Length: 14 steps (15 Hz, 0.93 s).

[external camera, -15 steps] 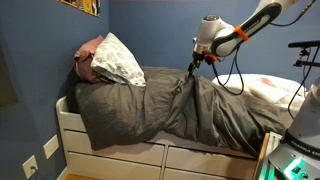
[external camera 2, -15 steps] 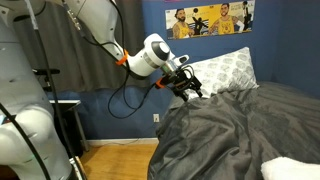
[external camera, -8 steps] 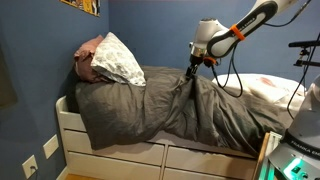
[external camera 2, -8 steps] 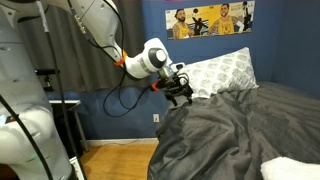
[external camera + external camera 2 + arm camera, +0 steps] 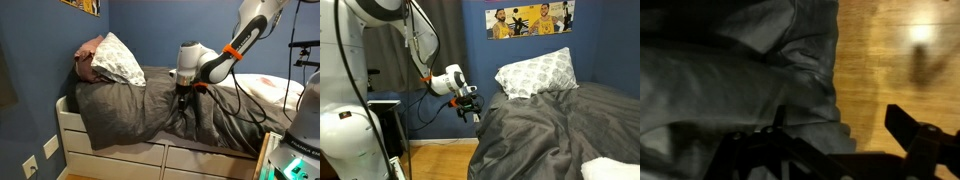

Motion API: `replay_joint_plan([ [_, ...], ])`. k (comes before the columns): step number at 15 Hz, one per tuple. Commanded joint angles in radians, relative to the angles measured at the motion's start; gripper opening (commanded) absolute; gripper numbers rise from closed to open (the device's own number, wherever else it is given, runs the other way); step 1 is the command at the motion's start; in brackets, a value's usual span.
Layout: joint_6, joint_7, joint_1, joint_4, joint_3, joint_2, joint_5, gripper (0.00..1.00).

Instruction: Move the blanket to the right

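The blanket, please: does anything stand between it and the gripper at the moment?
Nothing visible does. The gripper hangs right beside the blanket, at its draped edge; the wrist view shows only grey fabric and wooden floor past the open jaws.

In an exterior view the claw hangs above the floor, just left of the edge of the blanket. The pillow sits right of the claw and higher, behind the blanket. In the wrist view the blanket lies left of the claw and the floor right.
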Motion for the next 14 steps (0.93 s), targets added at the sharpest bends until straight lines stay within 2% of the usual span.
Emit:
replay_joint_plan([
  [1,0.008,0.054,0.084,0.093,-0.028,0.198,-0.204,1.0],
  [2,0.001,0.02,0.053,0.023,-0.011,0.089,-0.102,1.0],
  [4,0.003,0.035,0.068,0.036,-0.015,0.135,-0.11,1.0],
  [9,0.002,0.031,0.06,0.039,-0.018,0.108,-0.111,1.0],
  [11,-0.061,0.06,0.099,0.084,-0.06,0.136,-0.283,1.0],
  [14,-0.014,0.077,0.111,0.159,-0.053,0.23,-0.47,1.0],
])
